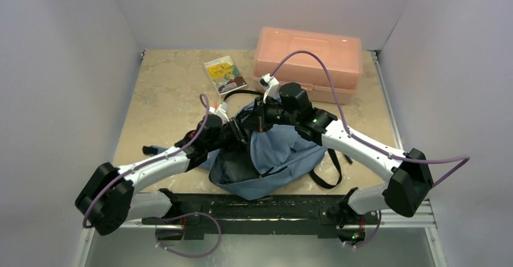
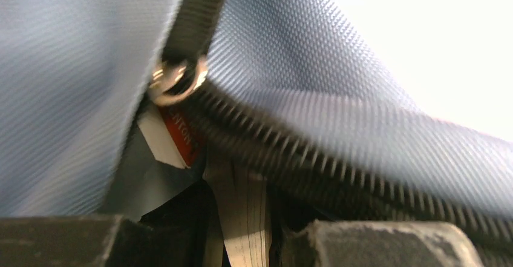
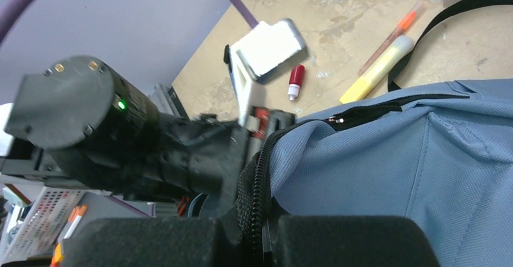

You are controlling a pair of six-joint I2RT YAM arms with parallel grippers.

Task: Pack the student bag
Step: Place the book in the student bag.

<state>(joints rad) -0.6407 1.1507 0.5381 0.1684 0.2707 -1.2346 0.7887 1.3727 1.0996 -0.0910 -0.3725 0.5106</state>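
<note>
One student bag (image 1: 272, 158) is lying in the middle of the surface (image 1: 163, 97), its long axis running from the arms' bases toward one pink box (image 1: 308, 55), with its mouth along the left and near side. Both hands are meeting at that mouth. The right hand (image 3: 266, 237) is pinching the zip rim. The left hand (image 2: 242, 243) is holding a book inside the bag. Lying beyond are one booklet (image 1: 225, 75), one highlighter (image 3: 378, 70), one pen (image 3: 393, 34) and one red cap (image 3: 295, 80).

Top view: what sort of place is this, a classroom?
Probably a robot test booth, not a classroom: plain white walls box in a table, a left arm and right arm are bolted at its near edge, and a student bag, pink box and booklet lie on it.
</note>
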